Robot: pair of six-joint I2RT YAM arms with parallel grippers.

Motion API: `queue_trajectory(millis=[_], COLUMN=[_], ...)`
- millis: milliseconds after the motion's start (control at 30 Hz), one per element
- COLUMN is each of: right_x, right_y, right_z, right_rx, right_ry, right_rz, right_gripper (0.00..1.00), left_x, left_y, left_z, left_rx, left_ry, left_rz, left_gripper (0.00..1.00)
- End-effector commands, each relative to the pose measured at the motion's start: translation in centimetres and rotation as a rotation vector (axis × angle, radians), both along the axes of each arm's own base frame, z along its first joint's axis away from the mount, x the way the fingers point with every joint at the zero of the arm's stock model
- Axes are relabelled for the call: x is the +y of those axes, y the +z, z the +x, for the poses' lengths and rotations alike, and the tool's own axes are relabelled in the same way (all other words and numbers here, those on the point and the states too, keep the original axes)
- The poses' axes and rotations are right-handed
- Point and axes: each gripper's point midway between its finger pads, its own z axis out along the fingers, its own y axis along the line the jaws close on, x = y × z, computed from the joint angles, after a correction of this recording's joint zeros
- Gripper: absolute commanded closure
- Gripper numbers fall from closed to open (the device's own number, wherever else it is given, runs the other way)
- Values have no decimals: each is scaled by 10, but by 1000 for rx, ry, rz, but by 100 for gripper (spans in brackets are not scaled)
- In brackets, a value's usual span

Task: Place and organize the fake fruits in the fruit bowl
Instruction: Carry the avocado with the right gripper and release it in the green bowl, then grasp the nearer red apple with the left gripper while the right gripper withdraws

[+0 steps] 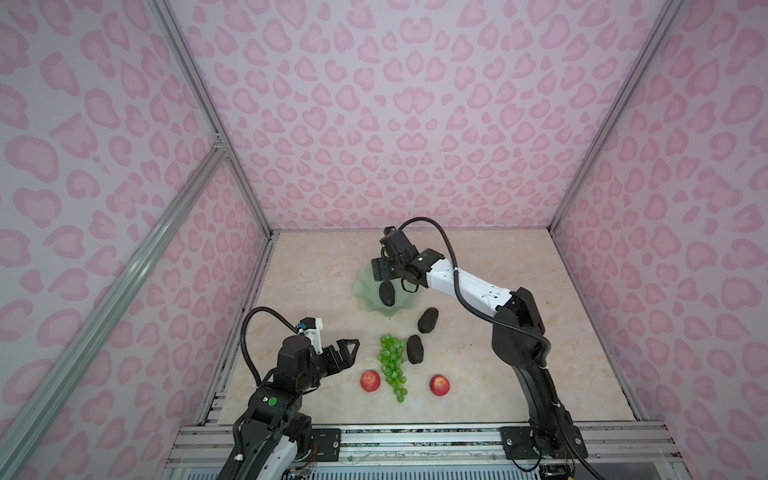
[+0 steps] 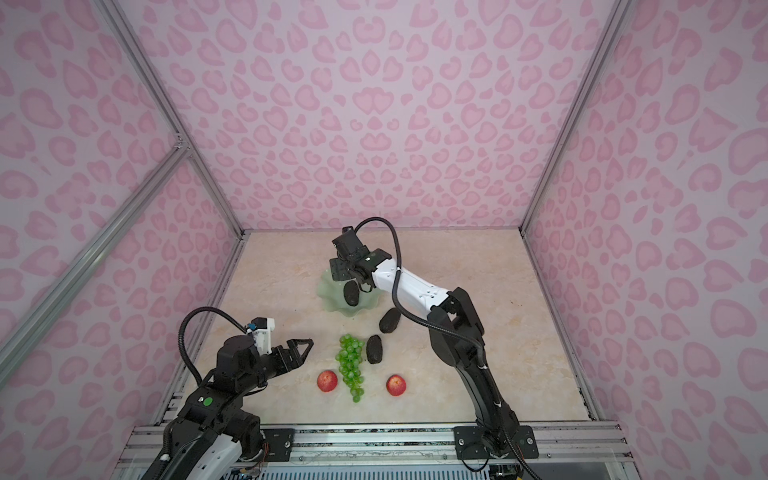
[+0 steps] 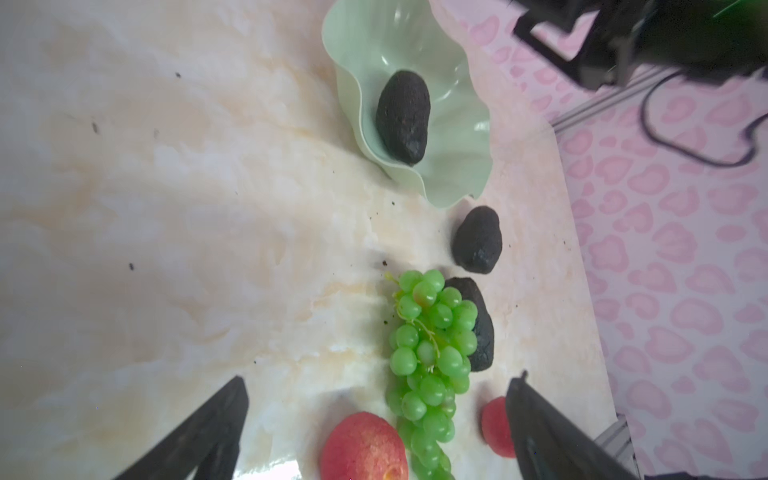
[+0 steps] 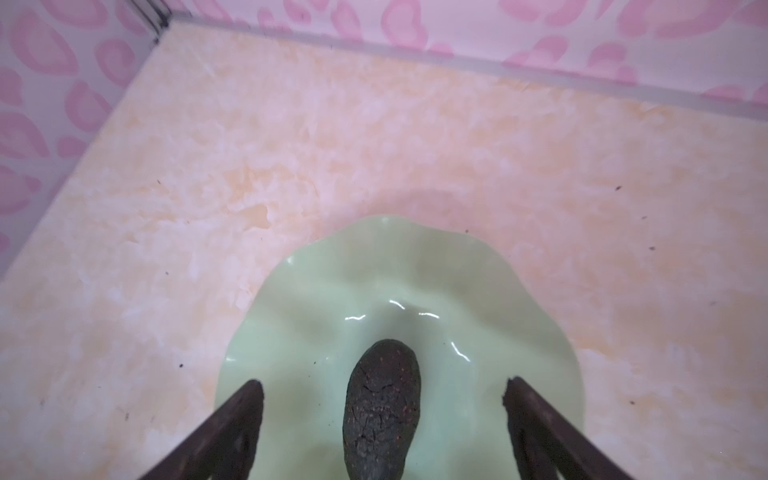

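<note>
The pale green fruit bowl sits mid-table. One dark bumpy fruit lies in it. My right gripper hovers over the bowl, open, its fingers well clear of that fruit on both sides. Two more dark fruits lie on the table in front of the bowl. Green grapes lie beside the nearer one, with red apples on either side. My left gripper is open and empty, left of the grapes.
The marble tabletop is walled by pink patterned panels at the back and on both sides. A metal rail runs along the front edge, carrying both arm bases.
</note>
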Motion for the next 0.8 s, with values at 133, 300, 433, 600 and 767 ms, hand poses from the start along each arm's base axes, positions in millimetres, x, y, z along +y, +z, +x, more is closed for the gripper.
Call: queue_trajectory(millis=[133,300,433,600,767], right_x=[-54,-90,-110,-123,-129], right_y=[49,29,18,17,19], right_z=[-31,-64,-77,-83,-84], right_rx=[-133,-75,-54,-50,-46], right_ry=[-88,-135,-174,-190,-194], right_rz=[105,113,113,110,98], right_gripper=[5,5,5,4,4], left_x=[-21,-32,-36,-44,-52], left_y=[-24,-39,-51,-55,-65], left_z=[-17,-31,-37,-37,-41], left_rx=[66,115,141,149,187], left_ry=[-80,-137,-151,-186,-230], left_rz=[39,78,121,173,252], left_gripper=[3,3,8,10,10])
